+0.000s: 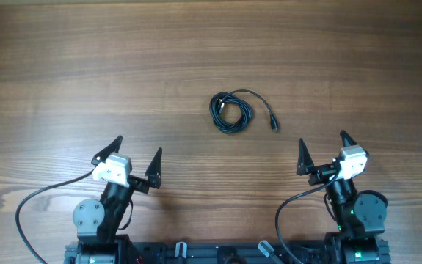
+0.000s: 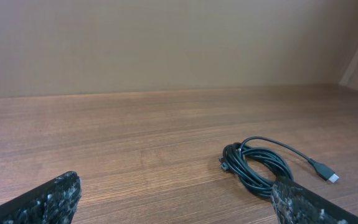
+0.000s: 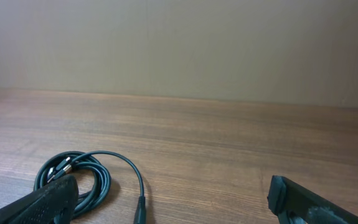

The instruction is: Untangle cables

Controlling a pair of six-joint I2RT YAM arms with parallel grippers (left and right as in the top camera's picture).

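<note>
The cables (image 1: pixel 231 111) lie as one small dark coiled bundle on the wooden table, with a loose strand curving right to a plug end (image 1: pixel 273 124). The bundle also shows in the left wrist view (image 2: pixel 256 167) and the right wrist view (image 3: pixel 73 173). My left gripper (image 1: pixel 138 155) is open and empty, near the table's front, left of and nearer than the bundle. My right gripper (image 1: pixel 322 147) is open and empty, right of and nearer than the bundle. Neither touches the cables.
The wooden table (image 1: pixel 86 66) spreads around the bundle. The arm bases and their thicker black wires (image 1: pixel 27 213) sit at the front edge. A plain wall stands behind the table in both wrist views.
</note>
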